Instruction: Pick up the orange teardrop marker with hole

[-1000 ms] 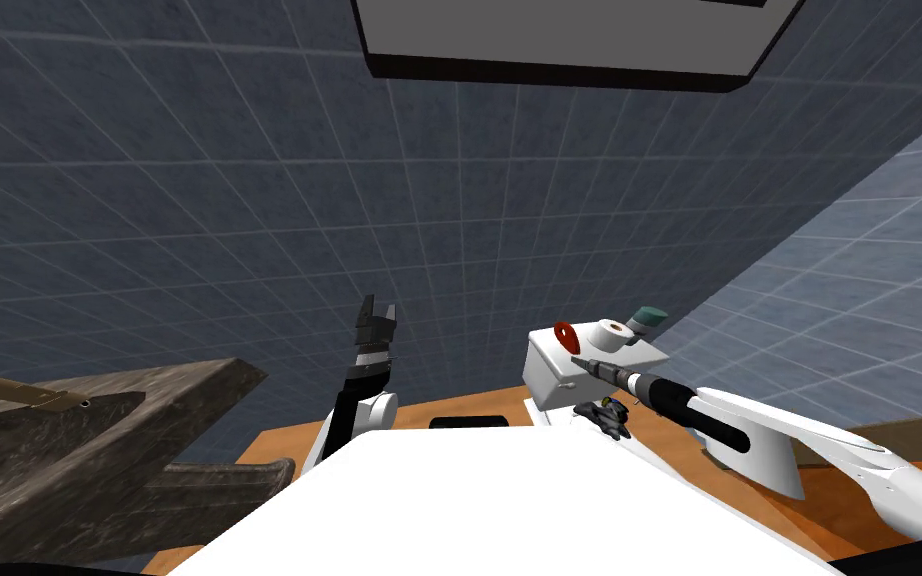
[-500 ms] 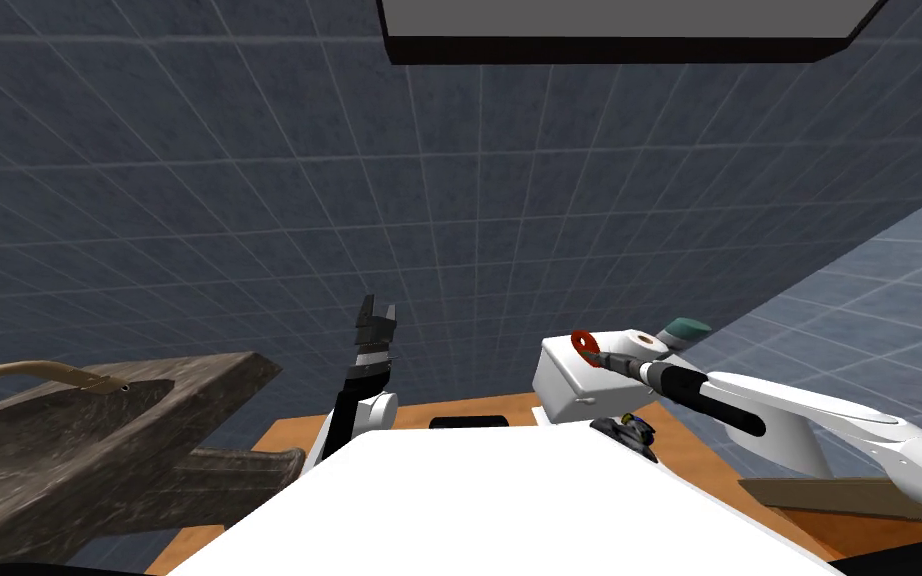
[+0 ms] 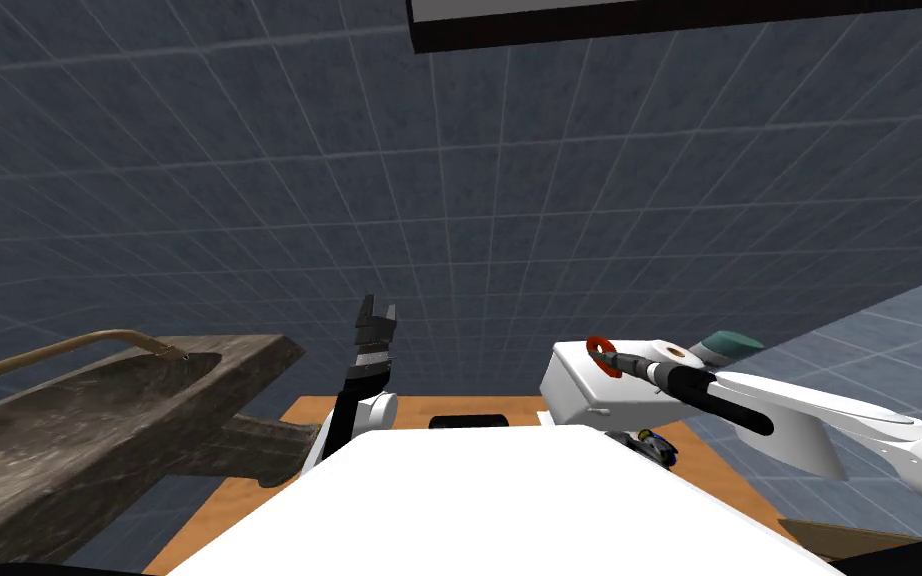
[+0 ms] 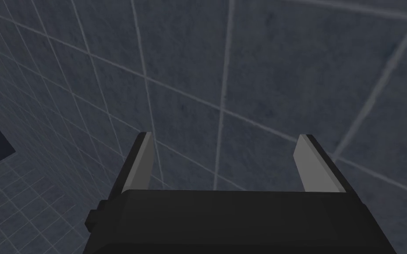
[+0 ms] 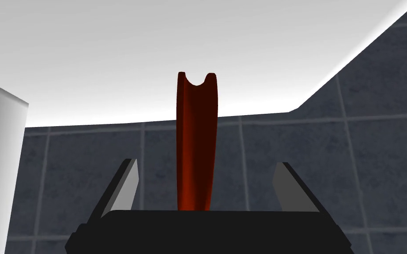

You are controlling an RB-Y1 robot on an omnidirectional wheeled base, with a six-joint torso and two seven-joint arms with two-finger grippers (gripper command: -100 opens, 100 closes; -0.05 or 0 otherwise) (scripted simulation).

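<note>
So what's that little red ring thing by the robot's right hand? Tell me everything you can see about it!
The marker is a small, flat, orange-red piece with a round hole through its wide end, and it looks plain and smooth. It sits at the top corner of the white box. In the right wrist view it shows edge-on, thin, between the right end effector's open fingers. They stand apart from its sides and do not press it.
</note>
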